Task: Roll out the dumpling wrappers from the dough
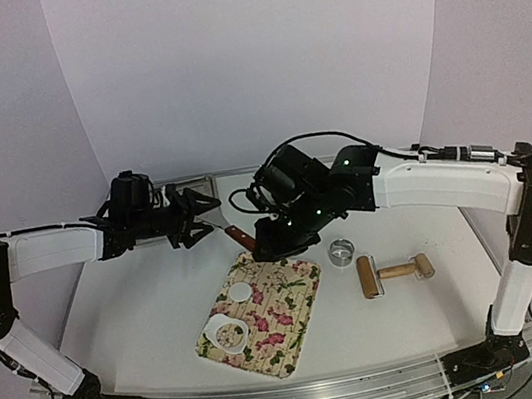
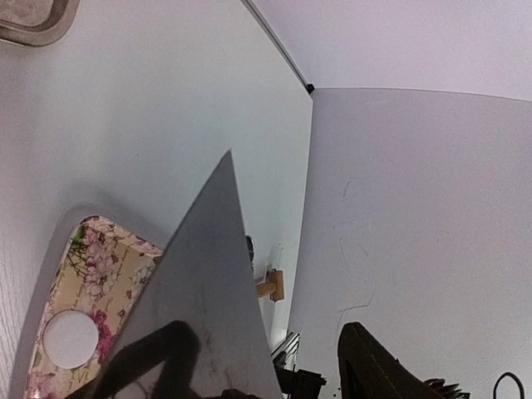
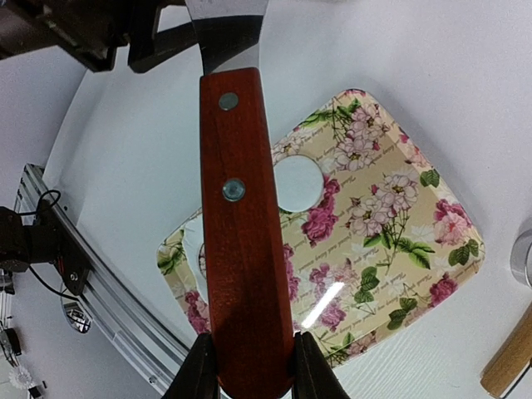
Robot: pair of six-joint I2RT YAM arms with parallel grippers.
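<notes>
Just beyond the flowered tray, your right claw grips the knife by its wooden handle; your left claw stands wide open at the blade.

Count: 1 scraper w/ wood handle. 1 flowered tray; on it 1 round wrapper & 1 dough piece w/ 1 hole cut out. 1 ring cutter. 1 roller. 1 metal pan at back.
</notes>
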